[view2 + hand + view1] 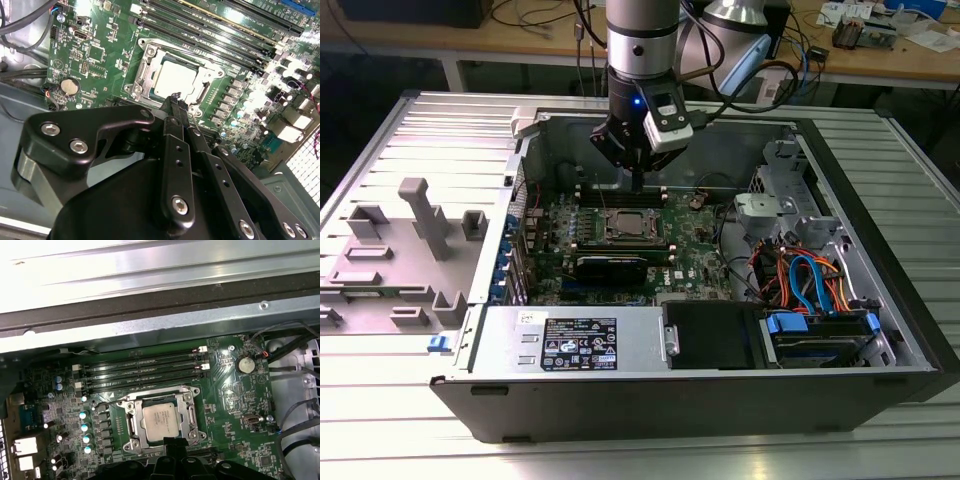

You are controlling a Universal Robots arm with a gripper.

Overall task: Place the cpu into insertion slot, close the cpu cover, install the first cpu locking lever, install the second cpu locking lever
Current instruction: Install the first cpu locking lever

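The cpu (161,421) lies flat in the insertion slot (128,445) on the green motherboard (685,265), its silvery top showing. The cpu cover (131,412) lies down around it as a silvery frame, also in the second wrist view (144,70) around the cpu (175,80). My gripper (175,98) hangs just above the socket's edge, shut with nothing between its fingers. In the exterior view my gripper (637,186) points down over the far side of the cpu (625,226). One thin lever rod stands up at the socket's left side, not latched.
Long black memory slots (142,371) lie beside the socket and a black card (610,266) on its other side. The case's metal walls (740,140) surround the board. A power supply (575,342), orange and blue cables (805,280) and a drive cage (770,205) stand nearby.
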